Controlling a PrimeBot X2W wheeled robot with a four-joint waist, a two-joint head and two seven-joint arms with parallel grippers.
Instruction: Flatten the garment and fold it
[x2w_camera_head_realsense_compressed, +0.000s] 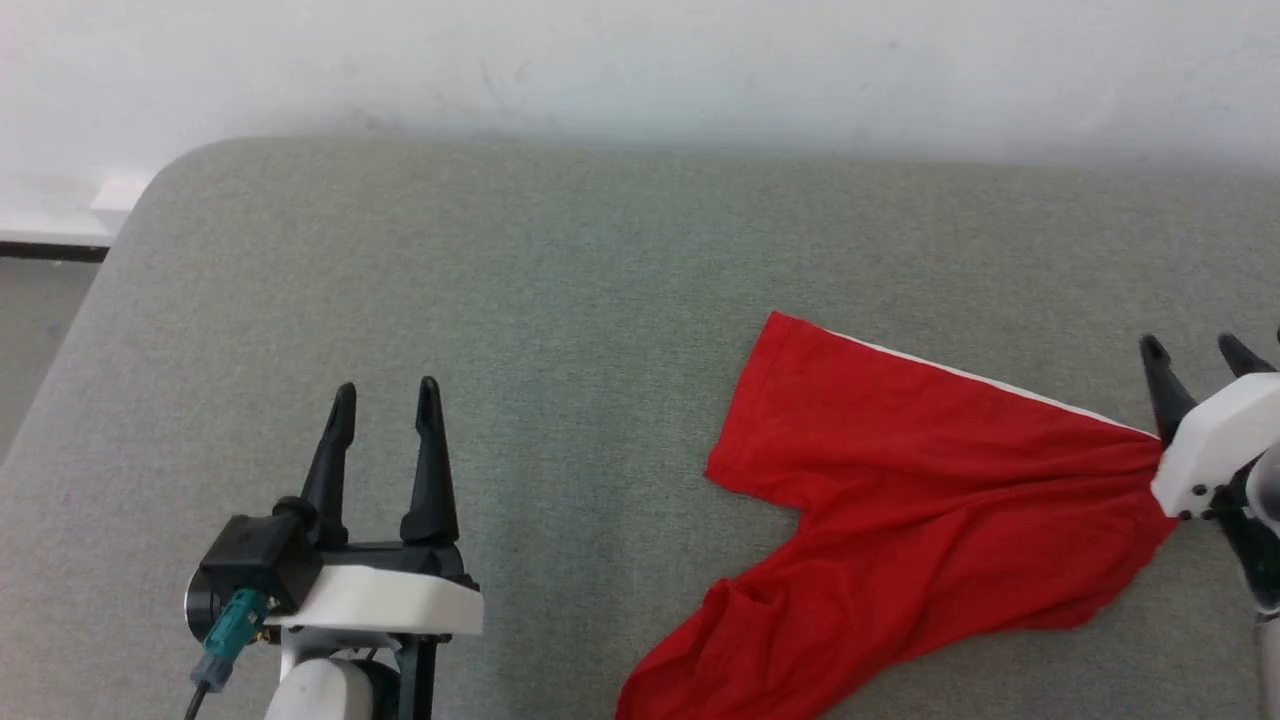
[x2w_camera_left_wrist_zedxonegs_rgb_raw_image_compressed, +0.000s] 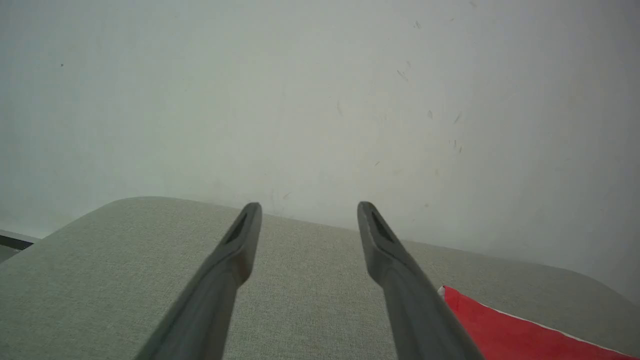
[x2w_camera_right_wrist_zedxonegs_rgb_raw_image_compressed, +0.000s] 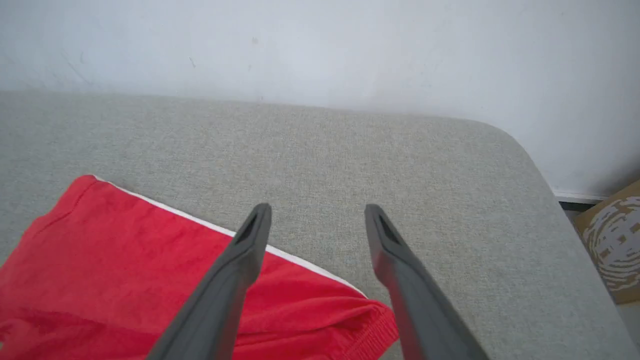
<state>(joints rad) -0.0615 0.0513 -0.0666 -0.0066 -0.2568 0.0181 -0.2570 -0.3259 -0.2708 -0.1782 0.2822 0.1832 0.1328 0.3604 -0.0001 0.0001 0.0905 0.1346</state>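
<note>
The right claw (x2w_camera_head_realsense_compressed: 1192, 345) has its two dark fingers spread apart with nothing between them. In the right wrist view the claw (x2w_camera_right_wrist_zedxonegs_rgb_raw_image_compressed: 317, 209) is over the garment's bunched hem corner; it does not touch the cloth. From this claw the red garment (x2w_camera_head_realsense_compressed: 930, 470) spreads toward 9 o'clock across the grey fabric cushion (x2w_camera_head_realsense_compressed: 560, 300), one leg pointing to 10 o'clock and the other trailing to 7 o'clock off the picture's bottom edge. A white trim (x2w_camera_right_wrist_zedxonegs_rgb_raw_image_compressed: 200, 222) runs along its far edge. The left claw (x2w_camera_head_realsense_compressed: 387, 388) also stands apart and empty, well clear of the garment, which lies at its 3 o'clock. A white wall (x2w_camera_head_realsense_compressed: 640, 70) rises at 12 o'clock.
</note>
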